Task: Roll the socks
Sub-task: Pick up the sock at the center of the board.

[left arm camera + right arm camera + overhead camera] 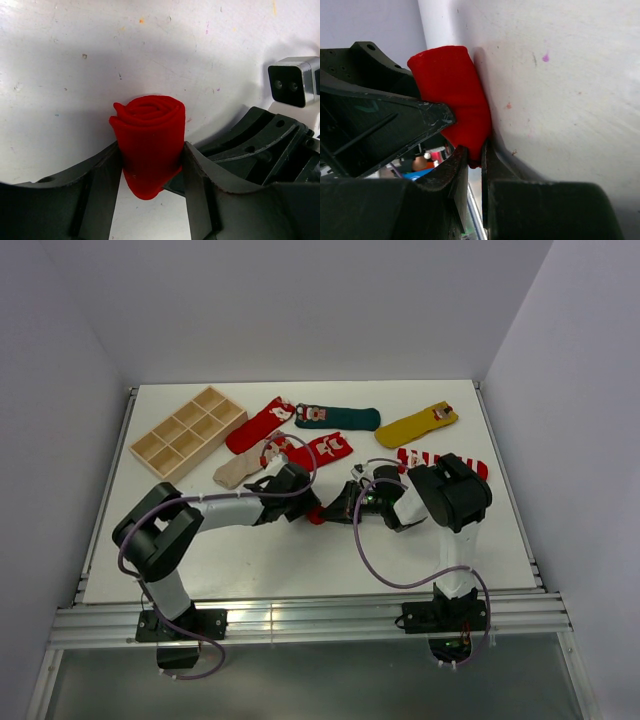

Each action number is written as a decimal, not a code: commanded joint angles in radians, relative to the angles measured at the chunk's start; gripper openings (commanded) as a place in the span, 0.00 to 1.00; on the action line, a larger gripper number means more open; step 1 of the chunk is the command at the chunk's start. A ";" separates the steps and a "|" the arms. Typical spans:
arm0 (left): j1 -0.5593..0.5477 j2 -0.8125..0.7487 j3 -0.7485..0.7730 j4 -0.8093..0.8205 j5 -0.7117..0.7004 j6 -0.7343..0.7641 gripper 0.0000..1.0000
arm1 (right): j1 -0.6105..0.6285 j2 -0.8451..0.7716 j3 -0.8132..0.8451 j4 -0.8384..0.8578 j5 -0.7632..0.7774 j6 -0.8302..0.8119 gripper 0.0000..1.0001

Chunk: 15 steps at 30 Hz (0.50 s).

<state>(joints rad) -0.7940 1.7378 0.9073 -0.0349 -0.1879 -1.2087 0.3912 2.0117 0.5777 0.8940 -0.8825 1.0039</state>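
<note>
2 tools meet near the ctr of the counter (500, 530), both on the same rolled red sock (150, 140). L tool (151, 167) is closing on the roll, w/ 1 finger on each side. In the L wrist view the spiral of the rolled end shows, w/ the white counter behind it. R tool (475, 152) grips the roll's lower end: jaws almost together, w/ a thin bit of red fabric pinched btwn them. The rest of the roll sticks out past the fingertips, right beside the counter surface. From the top view only a small bit of red shows btwn the 2 tools, since the arms cover the rest.

6 more socks lie flat further back on the counter:
- 1st flat red sock (258, 425), angled, just R of the wooden tray (188, 432)
- green sock (338, 418), near the far edge
- yellow sock (417, 425), far R
- beige sock (237, 470), just beyond the L arm
- 2nd flat red sock (320, 450), btwn the beige and striped ones
- striped sock (440, 460), red-and-white, partly hidden by the R arm

The tray has several compartments and sits at an angle at the far L.
</note>
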 commanded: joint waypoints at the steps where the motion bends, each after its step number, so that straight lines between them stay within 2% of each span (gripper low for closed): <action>1: -0.013 0.077 -0.004 -0.144 -0.019 0.028 0.55 | -0.006 0.073 -0.021 -0.101 0.076 0.022 0.00; 3: -0.013 0.094 0.004 -0.154 -0.015 0.028 0.47 | -0.008 0.081 -0.022 -0.090 0.079 0.036 0.00; 4: -0.013 0.100 0.007 -0.166 -0.009 0.029 0.39 | -0.008 0.082 -0.022 -0.087 0.082 0.038 0.02; 7: -0.013 0.126 0.030 -0.184 -0.002 0.037 0.29 | -0.008 0.070 -0.024 -0.101 0.096 0.030 0.06; 9: -0.013 0.147 0.053 -0.209 0.004 0.043 0.22 | -0.008 0.038 -0.027 -0.133 0.117 0.003 0.13; 11: -0.013 0.158 0.065 -0.230 0.005 0.051 0.13 | -0.008 0.009 -0.033 -0.173 0.134 -0.014 0.25; 15: -0.013 0.164 0.082 -0.253 0.004 0.061 0.00 | -0.008 -0.143 -0.048 -0.311 0.204 -0.112 0.44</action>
<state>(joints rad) -0.7956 1.8160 1.0203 -0.1215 -0.1886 -1.1839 0.3817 1.9469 0.5678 0.8223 -0.8295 1.0218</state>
